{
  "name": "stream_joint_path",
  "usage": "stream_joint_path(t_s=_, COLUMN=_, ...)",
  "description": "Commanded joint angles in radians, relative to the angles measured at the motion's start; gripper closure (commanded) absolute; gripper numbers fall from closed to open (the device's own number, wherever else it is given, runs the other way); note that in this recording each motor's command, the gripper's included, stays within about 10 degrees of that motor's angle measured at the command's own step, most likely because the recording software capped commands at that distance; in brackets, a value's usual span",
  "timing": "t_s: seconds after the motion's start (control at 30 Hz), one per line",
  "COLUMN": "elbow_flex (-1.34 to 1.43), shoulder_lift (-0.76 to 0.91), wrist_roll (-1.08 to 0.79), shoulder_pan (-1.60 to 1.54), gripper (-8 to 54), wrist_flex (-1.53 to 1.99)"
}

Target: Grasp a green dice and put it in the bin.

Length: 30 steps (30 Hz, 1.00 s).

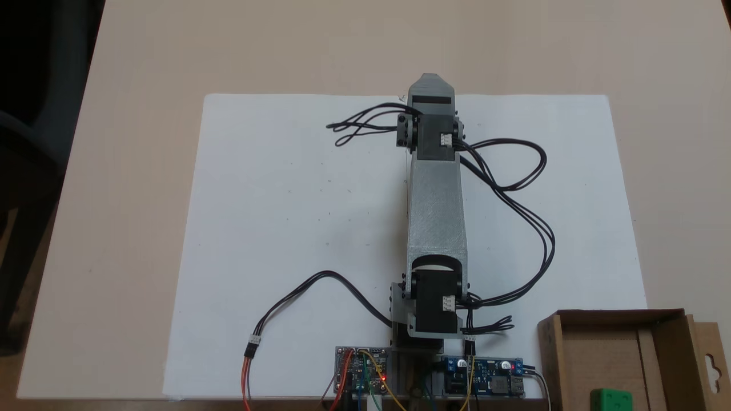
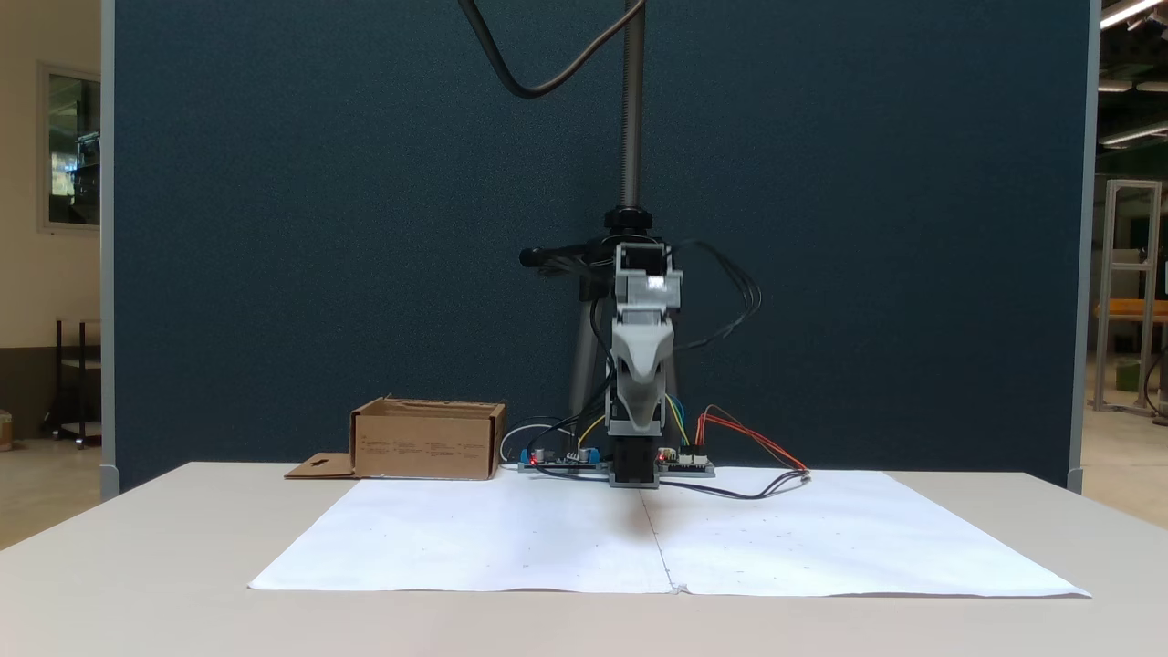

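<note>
Top-down fixed view, dice: the small bright green plastic dice point(image 1: 611, 399) lies inside the brown corrugated cardboard bin point(image 1: 697, 365) at the near right corner, on its floor at the picture's bottom edge.
Top-down fixed view, my arm: stretched out over the white paper sheet point(image 1: 285, 228), my grey gripper point(image 1: 432, 80) at the far end, well apart from the bin.
Front fixed view, fingers: my gripper point(image 2: 641, 379) hangs pointing down above the paper; I cannot tell whether my fingers are parted or closed.
Front fixed view, bin: it point(image 2: 427, 443) stands at far left.
Handling: I judge the dice light, stiff and smooth; pinch two opposite flat faces squarely.
Progress: the dice already sits in the bin.
</note>
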Motion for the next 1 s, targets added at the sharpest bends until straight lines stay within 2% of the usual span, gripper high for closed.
stream_joint_path(t_s=0.0, elbow_flex=0.029, shoulder_lift=0.069, wrist_roll=-0.011, shoulder_pan=0.008, gripper=2.0, wrist_flex=-0.167)
stream_joint_path(t_s=0.13, elbow_flex=0.135, shoulder_lift=0.112, wrist_roll=-0.008, shoulder_pan=0.021, gripper=2.4, wrist_flex=-0.316)
stream_joint_path(t_s=0.6, elbow_flex=0.160, shoulder_lift=0.178, wrist_roll=-0.005, shoulder_pan=0.051, gripper=1.2, wrist_flex=-0.793)
stream_joint_path(t_s=0.97, elbow_flex=0.433, shoulder_lift=0.250, wrist_roll=-0.012, shoulder_pan=0.025, gripper=1.5, wrist_flex=-1.081)
